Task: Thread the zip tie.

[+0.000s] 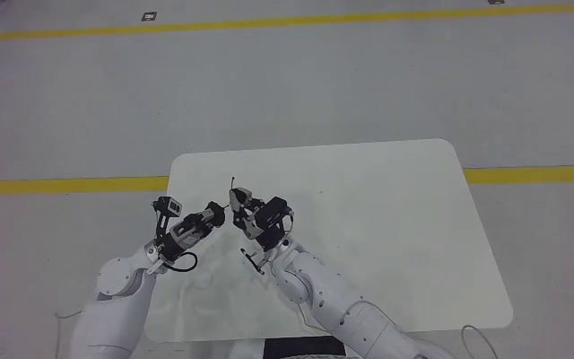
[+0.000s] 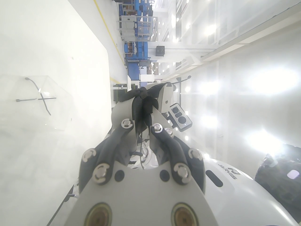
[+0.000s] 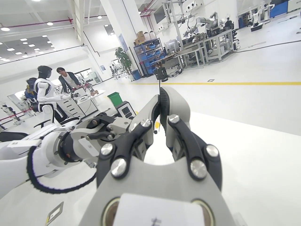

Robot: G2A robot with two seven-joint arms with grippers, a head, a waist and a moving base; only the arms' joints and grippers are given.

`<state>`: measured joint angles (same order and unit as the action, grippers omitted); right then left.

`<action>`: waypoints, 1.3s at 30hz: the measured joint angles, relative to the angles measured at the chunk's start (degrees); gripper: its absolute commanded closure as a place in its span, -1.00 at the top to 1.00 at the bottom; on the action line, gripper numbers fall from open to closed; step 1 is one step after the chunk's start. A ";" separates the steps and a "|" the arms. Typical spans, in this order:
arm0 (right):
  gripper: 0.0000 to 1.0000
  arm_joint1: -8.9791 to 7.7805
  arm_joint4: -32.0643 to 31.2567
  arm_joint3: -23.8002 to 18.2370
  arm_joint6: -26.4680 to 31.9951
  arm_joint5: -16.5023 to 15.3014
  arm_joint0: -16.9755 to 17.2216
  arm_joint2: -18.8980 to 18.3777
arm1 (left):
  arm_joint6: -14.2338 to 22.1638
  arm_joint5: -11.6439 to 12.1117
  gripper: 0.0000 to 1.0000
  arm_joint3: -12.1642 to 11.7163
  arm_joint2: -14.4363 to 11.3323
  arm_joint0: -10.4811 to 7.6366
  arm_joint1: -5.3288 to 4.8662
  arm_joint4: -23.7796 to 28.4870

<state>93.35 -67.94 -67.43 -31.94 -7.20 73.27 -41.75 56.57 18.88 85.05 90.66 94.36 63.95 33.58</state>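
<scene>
Your right gripper [image 3: 162,96] pinches the zip tie [image 3: 159,84], and the stretch inside its pads [image 3: 165,105] is hidden from you. In the top view the tie is a hairline, too thin to tell head from tail. On your left gripper [image 2: 142,95], frayed black material [image 2: 141,111] covers the closed tips, so anything between them is out of sight. The clear box [image 2: 58,90] washes out in glare, its edges hard to trace.
</scene>
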 measured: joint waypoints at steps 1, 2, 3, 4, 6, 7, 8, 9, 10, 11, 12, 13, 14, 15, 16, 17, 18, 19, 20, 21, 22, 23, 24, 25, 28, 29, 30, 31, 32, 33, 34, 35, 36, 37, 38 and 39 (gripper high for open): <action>-1.00 0.00 -0.05 0.01 0.05 -0.02 0.04 -0.06 | 0.00 0.00 -1.00 0.00 0.00 0.00 0.00 0.00; -1.00 0.00 -0.12 0.03 0.11 -0.06 0.08 -0.14 | 0.00 0.00 -1.00 0.00 0.00 0.00 0.00 0.00; -1.00 -0.01 -0.17 0.04 0.15 -0.09 0.11 -0.20 | 0.00 0.00 -1.00 0.00 0.00 0.00 0.00 0.00; -1.00 -0.01 -0.23 0.04 0.19 -0.11 0.14 -0.26 | 0.00 0.00 -1.00 0.00 0.00 0.00 0.00 0.00; -1.00 -0.01 -0.40 0.04 0.22 -0.15 0.21 -0.38 | 0.00 0.00 -1.00 0.00 0.00 0.00 0.00 0.00; -1.00 -0.01 -0.42 0.02 0.19 -0.15 0.26 -0.43 | 0.00 0.00 -1.00 0.00 0.00 0.00 0.00 0.00; -1.00 0.00 -0.45 -0.05 0.06 -0.15 0.32 -0.51 | 0.00 0.00 -1.00 0.00 0.00 0.00 0.00 0.00; -1.00 0.00 -0.49 -0.13 -0.13 -0.16 0.36 -0.59 | 0.00 0.00 -1.00 0.00 0.00 0.00 0.00 0.00; -1.00 0.00 -0.53 -0.24 -0.35 -0.18 0.40 -0.67 | 0.00 0.00 -1.00 0.00 0.00 0.00 0.00 0.00; -1.00 -0.01 -0.60 -0.39 -0.61 -0.23 0.47 -0.77 | 0.00 0.00 -1.00 0.00 0.00 0.00 0.00 0.00; -1.00 -0.02 -0.67 -0.52 -0.72 -0.27 0.53 -0.85 | 0.00 0.00 -1.00 0.00 0.00 0.00 0.00 0.00; -1.00 -0.04 -0.80 -0.70 -0.77 -0.35 0.60 -0.96 | 0.00 0.00 -1.00 0.00 0.00 0.00 0.00 0.00; -1.00 -0.07 -0.89 -0.83 -0.77 -0.45 0.66 -1.03 | 0.00 0.00 -1.00 0.00 0.00 0.00 0.00 0.00; -1.00 -0.10 -0.98 -0.96 -0.73 -0.58 0.73 -1.10 | 0.00 0.00 -1.00 0.00 0.00 0.00 0.00 0.00; -1.00 -0.14 -1.08 -1.10 -0.59 -0.82 0.81 -1.18 | 0.00 0.00 -1.00 0.00 0.00 0.00 0.00 0.00; -1.00 -0.17 -1.14 -1.20 -0.44 -1.07 0.86 -1.23 | 0.00 0.00 -1.00 0.00 0.00 0.00 0.00 0.00; -1.00 -0.20 -1.18 -1.30 -0.28 -1.36 0.91 -1.27 | 0.00 0.00 -1.00 0.00 0.00 0.00 0.00 0.00; -1.00 -0.24 -1.19 -1.42 -0.12 -1.76 0.99 -1.32 | 0.00 0.00 -1.00 0.00 0.00 0.00 0.00 0.00; -1.00 -0.26 -1.19 -1.49 0.01 -2.07 1.04 -1.34 | 0.00 0.00 -1.00 0.00 0.00 0.00 0.00 0.00; -1.00 -0.27 -1.19 -1.55 0.11 -2.35 1.07 -1.35 | 0.00 0.00 -1.00 0.00 0.00 0.00 0.00 0.00; -1.00 -0.28 -1.18 -1.60 0.17 -2.58 1.10 -1.35 | 0.00 0.00 -1.00 0.00 0.00 0.00 0.00 0.00; -1.00 -0.27 -1.15 -1.63 0.22 -2.82 1.11 -1.34 | 0.00 0.00 -1.00 0.00 0.00 0.00 0.00 0.00; -1.00 -0.26 -1.14 -1.64 0.26 -2.93 1.10 -1.32 | 0.00 0.00 -1.00 0.00 0.00 0.00 0.00 0.00; -1.00 -0.24 -1.14 -1.64 0.29 -3.00 1.08 -1.31 | 0.00 0.00 -1.00 0.00 0.00 0.00 0.00 0.00; -1.00 -0.17 -1.12 -1.55 0.39 -3.18 0.96 -1.26 | 0.00 0.00 -1.00 0.00 0.00 0.00 0.00 0.00; -1.00 -0.14 -1.10 -1.48 0.43 -3.23 0.89 -1.24 | 0.00 0.00 -1.00 0.00 0.00 0.00 0.00 0.00; -1.00 -0.11 -1.09 -1.42 0.48 -3.27 0.83 -1.23 | 0.00 0.00 -1.00 0.00 0.00 0.00 0.00 0.00; -1.00 -0.09 -1.08 -1.35 0.54 -3.31 0.76 -1.22 | 0.00 0.00 -1.00 0.00 0.00 0.00 0.00 0.00; -1.00 -0.05 -1.05 -1.25 0.61 -3.36 0.67 -1.21 | 0.00 0.00 -1.00 0.00 0.00 0.00 0.00 0.00; -1.00 -0.02 -1.02 -1.17 0.65 -3.40 0.61 -1.19 | 0.00 0.00 -1.00 0.00 0.00 0.00 0.00 0.00; -1.00 0.00 -1.00 -1.07 0.71 -3.42 0.54 -1.18 | 0.00 0.00 -1.00 0.00 0.00 0.00 0.00 0.00; -1.00 0.05 -0.96 -0.91 0.76 -3.43 0.46 -1.16 | 0.00 0.00 -1.00 0.00 0.00 0.00 0.00 0.00; -1.00 0.08 -0.94 -0.76 0.78 -3.43 0.40 -1.15 | 0.00 0.00 -1.00 0.00 0.00 0.00 0.00 0.00; -1.00 0.11 -0.92 -0.59 0.79 -3.40 0.35 -1.14 | 0.00 0.00 -1.00 0.00 0.00 0.00 0.00 0.00; -1.00 0.15 -0.89 -0.37 0.77 -3.33 0.29 -1.14 | 0.00 0.00 -1.00 0.00 0.00 0.00 0.00 0.00; -1.00 0.18 -0.87 -0.21 0.72 -3.27 0.25 -1.13 | 0.00 0.00 -1.00 0.00 0.00 0.00 0.00 0.00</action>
<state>93.53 -68.81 -67.65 -31.22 -10.47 73.51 -42.89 56.57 18.88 85.05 90.66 94.36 63.95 33.58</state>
